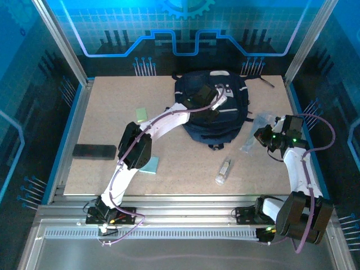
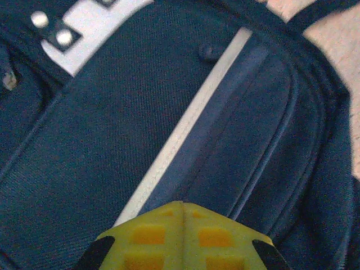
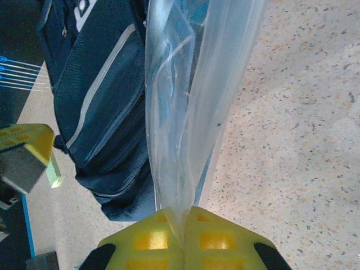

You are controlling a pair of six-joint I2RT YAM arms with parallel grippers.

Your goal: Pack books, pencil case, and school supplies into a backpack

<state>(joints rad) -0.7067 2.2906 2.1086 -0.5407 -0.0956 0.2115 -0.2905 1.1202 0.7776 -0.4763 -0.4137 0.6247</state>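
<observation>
The dark navy backpack [image 1: 225, 121] with grey stripes lies at the back middle of the table. My left gripper [image 1: 215, 100] hovers over its front panel [image 2: 112, 140]. Its jaws are shut, the yellow tips [image 2: 183, 203] meeting with nothing visible between them. My right gripper [image 1: 262, 136] stands right of the backpack, shut on one end of the translucent pencil case [image 3: 185, 101], which stretches away from the tips [image 3: 183, 209] over the table beside the backpack [image 3: 95, 95]. A pale-green block [image 1: 140, 114], a teal pad [image 1: 151, 165] and a clear-white tube [image 1: 224, 171] lie on the table. The books are out of view.
A flat dark rectangle [image 1: 94, 151] lies near the table's left edge. Metal frame posts [image 1: 62, 42] and blue walls enclose the table [image 1: 112, 95]. A dark strap [image 1: 264, 80] trails from the backpack toward the back right corner.
</observation>
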